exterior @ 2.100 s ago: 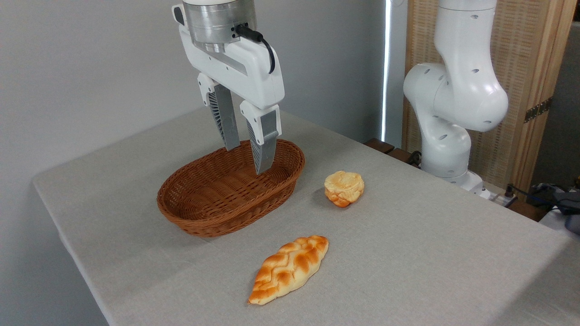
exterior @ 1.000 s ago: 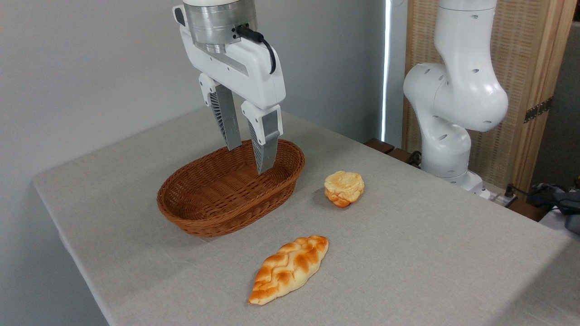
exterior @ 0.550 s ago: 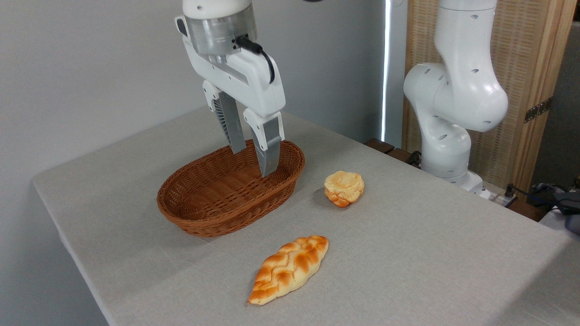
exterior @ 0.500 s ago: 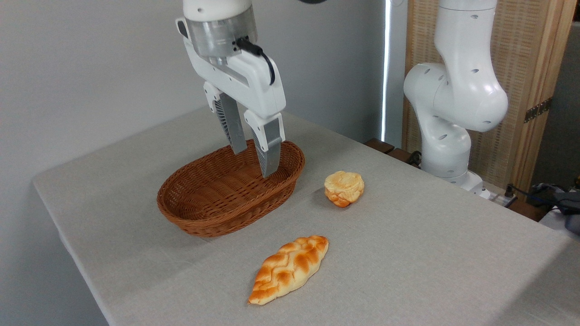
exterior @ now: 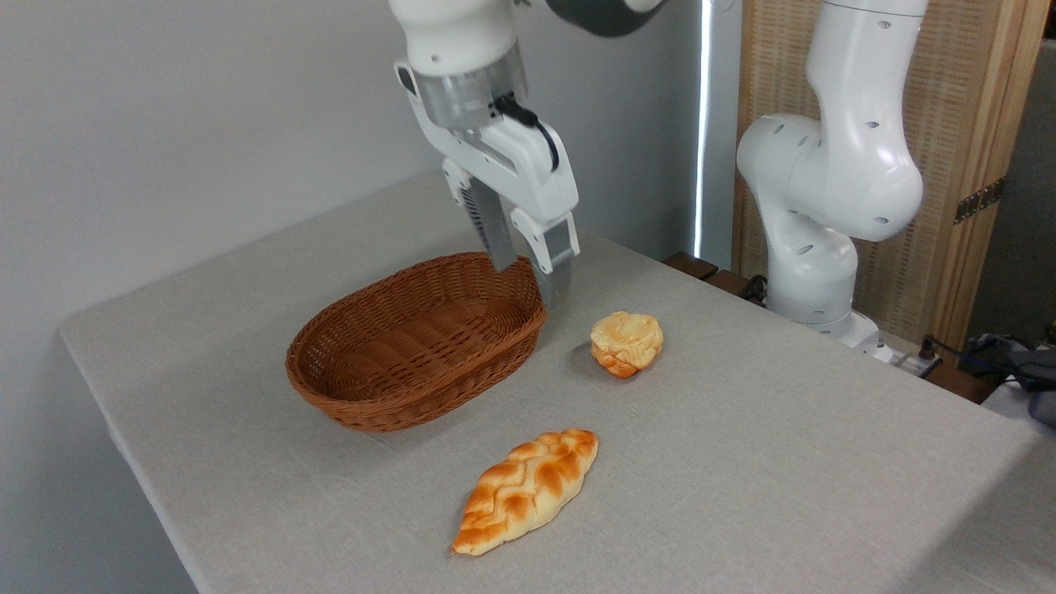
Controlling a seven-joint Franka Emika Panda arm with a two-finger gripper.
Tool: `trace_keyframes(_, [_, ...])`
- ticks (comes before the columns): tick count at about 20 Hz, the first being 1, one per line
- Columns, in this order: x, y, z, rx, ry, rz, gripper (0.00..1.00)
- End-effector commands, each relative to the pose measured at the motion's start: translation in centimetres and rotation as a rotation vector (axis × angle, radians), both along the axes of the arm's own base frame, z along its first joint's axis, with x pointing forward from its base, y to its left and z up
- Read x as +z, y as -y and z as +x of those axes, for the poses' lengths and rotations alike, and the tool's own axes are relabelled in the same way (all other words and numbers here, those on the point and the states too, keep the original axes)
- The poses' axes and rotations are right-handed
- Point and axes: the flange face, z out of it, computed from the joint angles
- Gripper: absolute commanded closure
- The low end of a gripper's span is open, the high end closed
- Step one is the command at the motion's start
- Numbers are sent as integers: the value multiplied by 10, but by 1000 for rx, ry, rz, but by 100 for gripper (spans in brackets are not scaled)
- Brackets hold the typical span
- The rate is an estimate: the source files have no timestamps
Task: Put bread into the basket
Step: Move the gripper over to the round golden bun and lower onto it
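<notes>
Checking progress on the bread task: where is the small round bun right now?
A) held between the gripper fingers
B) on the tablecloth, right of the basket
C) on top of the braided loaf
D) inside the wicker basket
B: the round bun sits on the tablecloth right of the wicker basket, while the gripper is open and empty.

Glossy white arm casing [exterior: 833,165], rounded bulbous joints, small dark recessed screw holes dotted over shells. Above end effector [exterior: 532,276]: translucent grey-silver cylindrical wrist flange [exterior: 472,78] under white collar, dark grey joint band higher up. Black cable [exterior: 528,128] with plug, emerging from flange side, curving down over white boxy hand housing. Below housing: two fingers [exterior: 557,256], white mounts, grey ribbed flexible pads tapering to blunt tips. Right of end effector: thick white base column on a flared white foot.
</notes>
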Motion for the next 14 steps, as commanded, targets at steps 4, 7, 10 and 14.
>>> trace_keyframes(4, [-53, 14, -29, -88, -138, 92, 0])
trace_keyframes(7, [-71, 22, -37, -127, -169, 129, 0])
trace_keyframes(10, [-82, 27, -43, -142, -190, 133, 0])
trace_keyframes(14, [-108, 33, -52, -163, -220, 138, 0])
